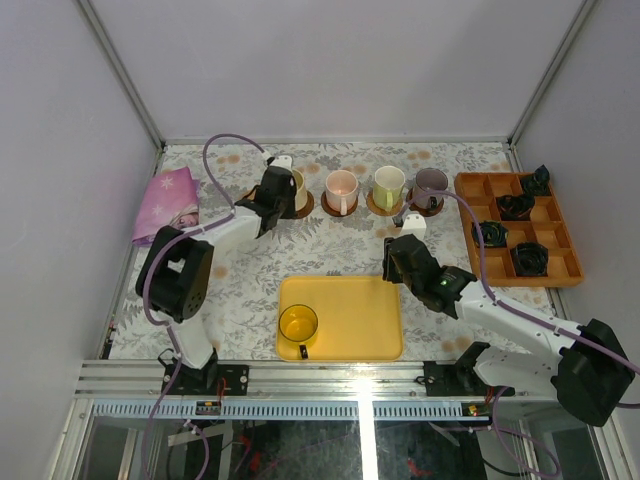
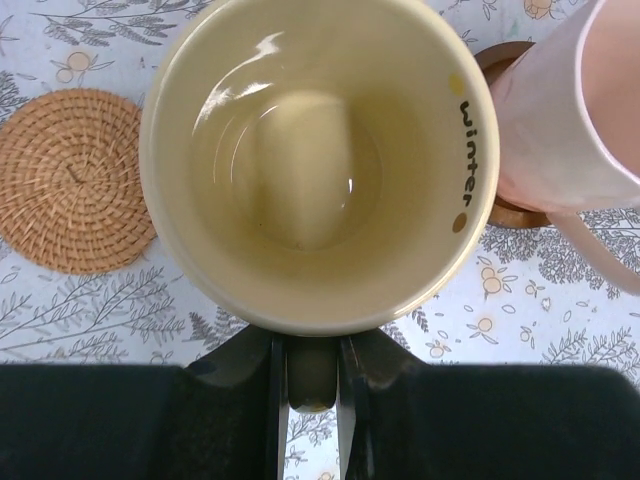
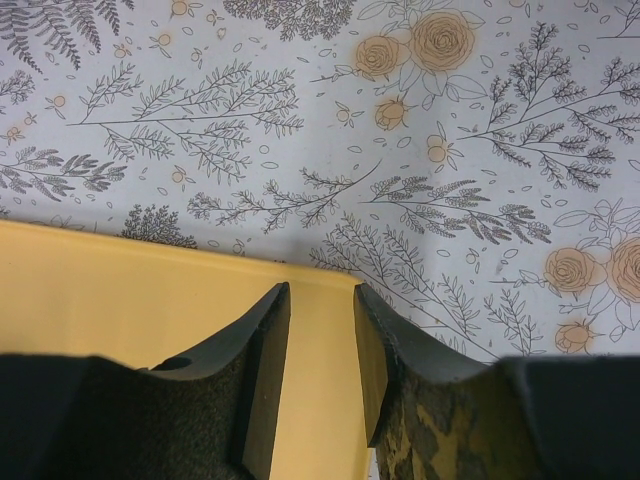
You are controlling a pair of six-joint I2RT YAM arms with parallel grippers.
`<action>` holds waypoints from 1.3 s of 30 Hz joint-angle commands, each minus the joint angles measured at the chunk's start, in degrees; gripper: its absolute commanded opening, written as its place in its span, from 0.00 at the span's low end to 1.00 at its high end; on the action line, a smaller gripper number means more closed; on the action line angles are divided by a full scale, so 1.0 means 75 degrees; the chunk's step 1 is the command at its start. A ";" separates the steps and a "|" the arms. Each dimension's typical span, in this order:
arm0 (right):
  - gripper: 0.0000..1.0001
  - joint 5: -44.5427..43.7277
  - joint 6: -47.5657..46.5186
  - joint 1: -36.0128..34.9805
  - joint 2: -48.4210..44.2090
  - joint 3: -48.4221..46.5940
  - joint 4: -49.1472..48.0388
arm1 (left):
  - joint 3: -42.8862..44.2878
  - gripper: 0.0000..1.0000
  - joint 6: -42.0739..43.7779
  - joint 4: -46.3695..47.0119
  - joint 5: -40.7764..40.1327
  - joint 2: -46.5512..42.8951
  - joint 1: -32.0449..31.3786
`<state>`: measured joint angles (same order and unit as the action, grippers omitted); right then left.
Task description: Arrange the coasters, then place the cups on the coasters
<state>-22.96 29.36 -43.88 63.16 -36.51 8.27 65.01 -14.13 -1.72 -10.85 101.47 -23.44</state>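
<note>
I have the left fingers [image 2: 250, 360] nearly closed, clamped on the handle of the cream cup [image 2: 310, 170]. It is at the left end of the row along the counter's [image 1: 250, 280] far edge. A dark rim shows beside its base from above, so I judge it is over a coaster, though I cannot tell whether it has landed. The pink cup [image 2: 570, 110] is just to its right on a dark coaster [image 2: 515, 213], then come the green cup [image 1: 388, 184] and the grey cup [image 1: 431, 183], each on its own disc.

I read the step as setting down the fourth cup. Next I need to lower it until it is seated, open the left fingers enough to free the handle, and back straight off so the cup does not twist into the pink one.

A woven coaster [image 2: 70, 180] lies bare just left of the cream cup, towards the far left corner. The yellow cup [image 1: 298, 324] stands at the near left of the tray [image 1: 360, 310], handle towards the near edge, and I expect it goes there last.

The right fingers [image 3: 265, 380] are partly open with nothing between them. They hang over the tray's far right edge, well apart from the yellow cup.

The only writing I can read is "winter", in dark letters just inside the cream cup's rim, with a gold dot at each end.
</note>
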 commanded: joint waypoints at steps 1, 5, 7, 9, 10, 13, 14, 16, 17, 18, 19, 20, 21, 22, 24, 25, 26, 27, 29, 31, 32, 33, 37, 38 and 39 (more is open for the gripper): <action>0.39 -0.0314 -0.0039 -0.0003 -0.0057 -0.0371 -0.0188 | 0.0642 0.11 0.0068 0.0862 0.0277 0.0229 0.0133; 0.39 -0.0280 -0.0012 -0.0008 0.0010 -0.0384 -0.0218 | 0.0783 0.11 0.0056 0.0833 0.0258 0.0466 0.0170; 0.38 -0.0236 -0.0013 0.0000 0.0044 -0.0394 -0.0233 | 0.0826 0.12 0.0056 0.0831 0.0251 0.0546 0.0183; 0.38 -0.0200 -0.0005 -0.0006 0.0077 -0.0404 -0.0254 | 0.0863 0.12 0.0045 0.0825 0.0244 0.0609 0.0184; 0.38 -0.0184 -0.0010 -0.0009 0.0086 -0.0408 -0.0263 | 0.0865 0.12 0.0044 0.0825 0.0248 0.0638 0.0184; 0.38 -0.0126 -0.0001 0.0000 0.0119 -0.0418 -0.0303 | 0.0910 0.12 0.0054 0.0814 0.0195 0.0680 0.0184; 0.38 -0.0106 -0.0001 -0.0006 0.0128 -0.0421 -0.0322 | 0.0921 0.12 0.0065 0.0803 0.0177 0.0694 0.0187; 0.38 -0.0087 -0.0002 -0.0006 0.0155 -0.0435 -0.0329 | 0.0983 0.12 0.0085 0.0777 0.0132 0.0738 0.0187; 0.38 -0.0080 -0.0001 -0.0003 0.0173 -0.0443 -0.0338 | 0.1000 0.12 0.0090 0.0773 0.0122 0.0756 0.0180; 0.38 -0.0071 -0.0007 -0.0007 0.0196 -0.0440 -0.0335 | 0.1016 0.12 0.0091 0.0779 0.0130 0.0773 0.0184; 0.38 -0.0062 -0.0003 -0.0004 0.0212 -0.0456 -0.0333 | 0.1029 0.12 0.0097 0.0779 0.0124 0.0795 0.0178; 0.38 -0.0057 -0.0006 -0.0007 0.0226 -0.0454 -0.0345 | 0.1041 0.12 0.0092 0.0774 0.0111 0.0802 0.0183; 0.38 -0.0040 -0.0003 -0.0007 0.0238 -0.0452 -0.0349 | 0.1052 0.12 0.0091 0.0769 0.0102 0.0819 0.0178; 0.38 -0.0035 -0.0001 -0.0001 0.0249 -0.0458 -0.0351 | 0.1057 0.12 0.0096 0.0768 0.0082 0.0821 0.0180; 0.38 -0.0035 -0.0001 0.0000 0.0251 -0.0441 -0.0364 | 0.1069 0.12 0.0103 0.0754 0.0028 0.0840 0.0185; 0.38 -0.0028 -0.0001 -0.0005 0.0261 -0.0440 -0.0363 | 0.1070 0.12 0.0103 0.0747 -0.0006 0.0842 0.0186; 0.38 -0.0032 -0.0007 -0.0003 0.0271 -0.0440 -0.0357 | 0.1082 0.12 0.0113 0.0736 -0.0031 0.0849 0.0184; 0.38 -0.0028 -0.0002 -0.0008 0.0274 -0.0445 -0.0370 | 0.1082 0.13 0.0114 0.0727 -0.0072 0.0860 0.0184; 0.38 -0.0009 0.0001 -0.0003 0.0292 -0.0441 -0.0375 | 0.1109 0.13 0.0132 0.0703 -0.0129 0.0876 0.0191; 0.38 -0.0004 -0.0011 -0.0007 0.0308 -0.0442 -0.0388 | 0.1123 0.13 0.0138 0.0677 -0.0172 0.0911 0.0184; 0.38 0.0006 0.0003 -0.0009 0.0315 -0.0441 -0.0393 | 0.1132 0.13 0.0138 0.0666 -0.0181 0.0944 0.0190; 0.38 0.0019 0.0010 -0.0006 0.0321 -0.0440 -0.0399 | 0.1145 0.13 0.0138 0.0650 -0.0199 0.0970 0.0191; 0.38 0.0074 0.0021 -0.0003 0.0344 -0.0443 -0.0409 | 0.1171 0.13 0.0138 0.0630 -0.0238 0.1080 0.0195; 0.38 0.0081 0.0032 -0.0007 0.0354 -0.0441 -0.0410 | 0.1191 0.13 0.0138 0.0616 -0.0248 0.1121 0.0197; 0.38 0.0090 0.0034 -0.0009 0.0356 -0.0432 -0.0400 | 0.1195 0.13 0.0132 0.0624 -0.0256 0.1138 0.0196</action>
<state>-22.81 29.39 -43.88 65.65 -37.39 7.79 70.72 -14.13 -2.20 -10.72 109.82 -22.65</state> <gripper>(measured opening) 0.383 0.167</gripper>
